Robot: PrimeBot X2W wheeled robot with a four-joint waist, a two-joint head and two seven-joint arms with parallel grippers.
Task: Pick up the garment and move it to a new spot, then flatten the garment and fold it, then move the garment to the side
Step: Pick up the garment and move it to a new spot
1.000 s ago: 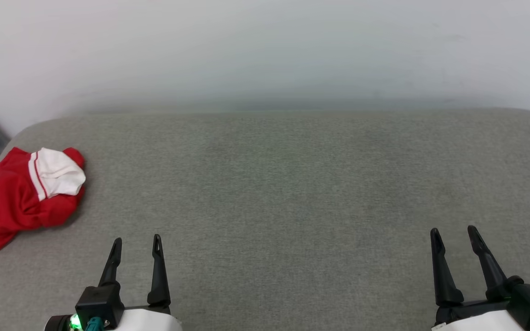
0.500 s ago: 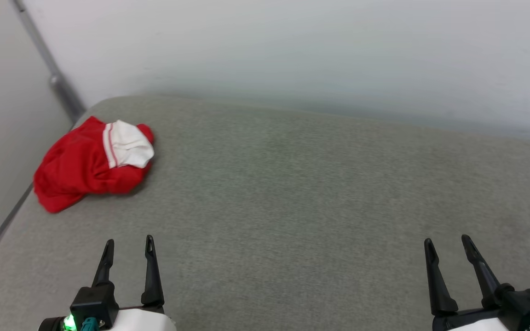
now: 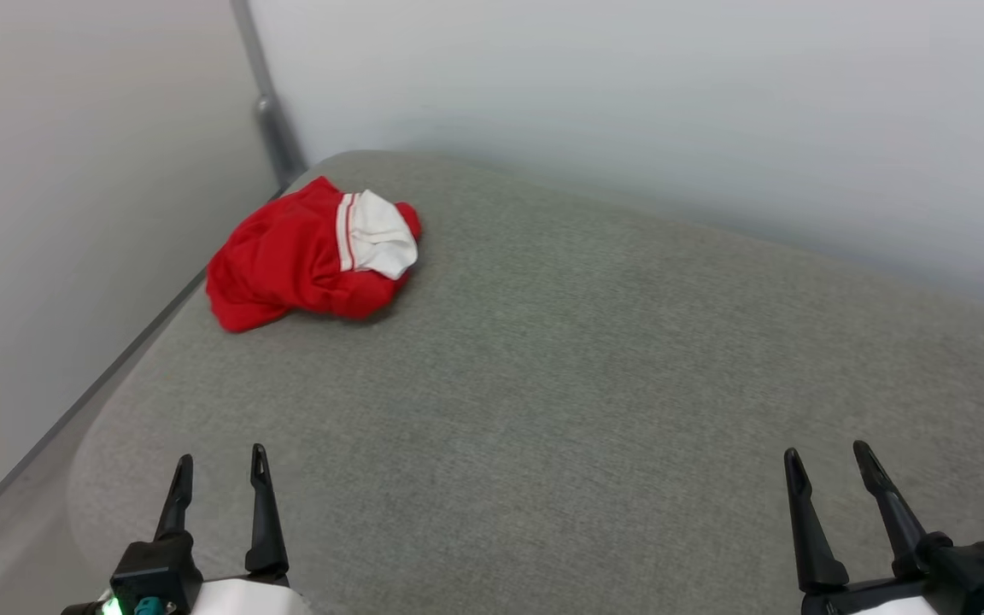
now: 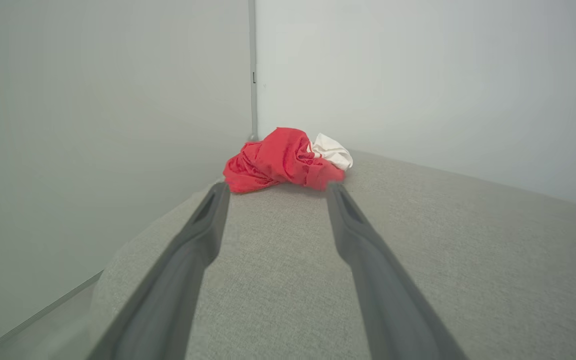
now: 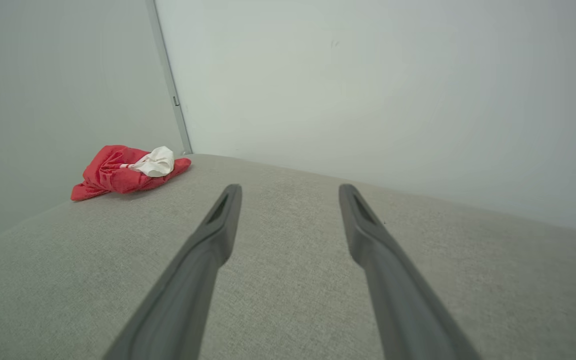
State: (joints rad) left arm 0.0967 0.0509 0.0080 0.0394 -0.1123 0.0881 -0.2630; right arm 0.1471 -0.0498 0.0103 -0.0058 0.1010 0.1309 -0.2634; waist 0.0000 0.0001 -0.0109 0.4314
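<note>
On woven grey cushion lies crumpled garment; left claw, right claw wide.

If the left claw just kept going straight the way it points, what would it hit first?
Probably the crumpled red garment, sitting dead ahead of the open left claw; only grey cushion lies between them.

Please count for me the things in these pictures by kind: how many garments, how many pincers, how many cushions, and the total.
garment: 1
pincers: 2, the left pincer and the right pincer, both open
cushion: 1
Total: 4
</note>
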